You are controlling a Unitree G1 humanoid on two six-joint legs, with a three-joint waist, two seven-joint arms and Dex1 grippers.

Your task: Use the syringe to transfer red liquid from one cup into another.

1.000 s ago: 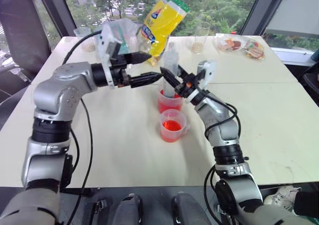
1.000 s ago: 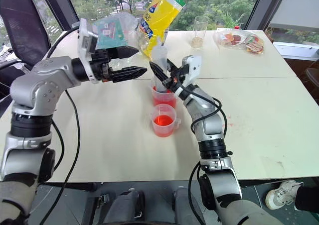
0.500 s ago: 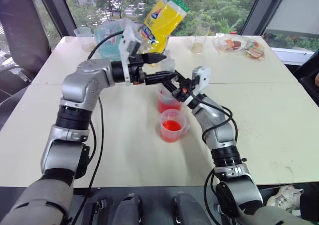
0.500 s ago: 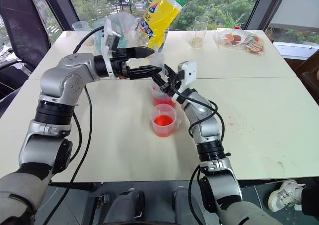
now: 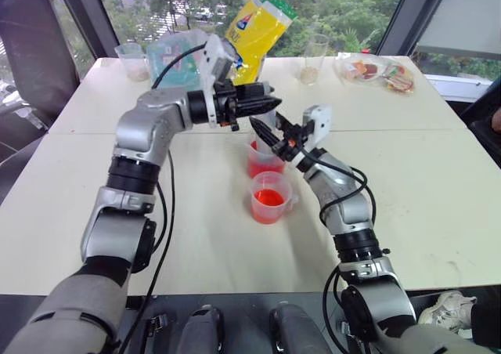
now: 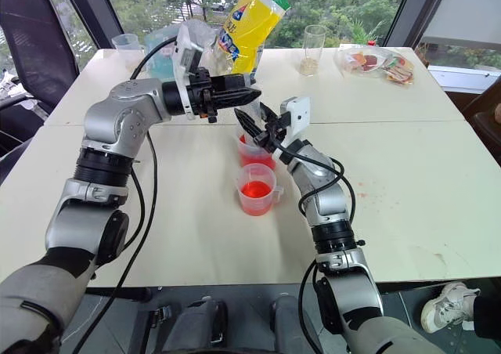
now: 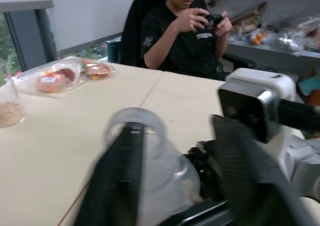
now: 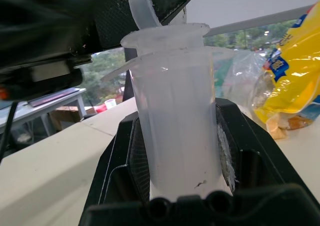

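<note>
The syringe (image 5: 268,120) stands upright with its lower end in the taller beaker (image 5: 262,164), which holds red liquid. My right gripper (image 5: 271,131) is shut on the clear barrel (image 8: 175,131), one finger on each side. From the left, my left gripper (image 5: 263,103) reaches in level at the top of the syringe. Its fingers (image 7: 125,171) are still closing on the plunger's ring (image 7: 137,128). The smaller cup (image 5: 271,200) stands just in front of the beaker, with red liquid (image 5: 268,196) in its bottom.
A yellow snack bag (image 5: 254,25), a teal packet (image 5: 176,56), a slim tumbler (image 5: 314,56), a small clear cup (image 5: 135,60) and bagged food (image 5: 376,70) line the table's far side. A person (image 7: 190,31) sits beyond the table's right end.
My left arm has swung right, bringing its gripper to the syringe's top. Its fingers have gone from wide open to partly open, still closing on the plunger. The right gripper has kept still.
</note>
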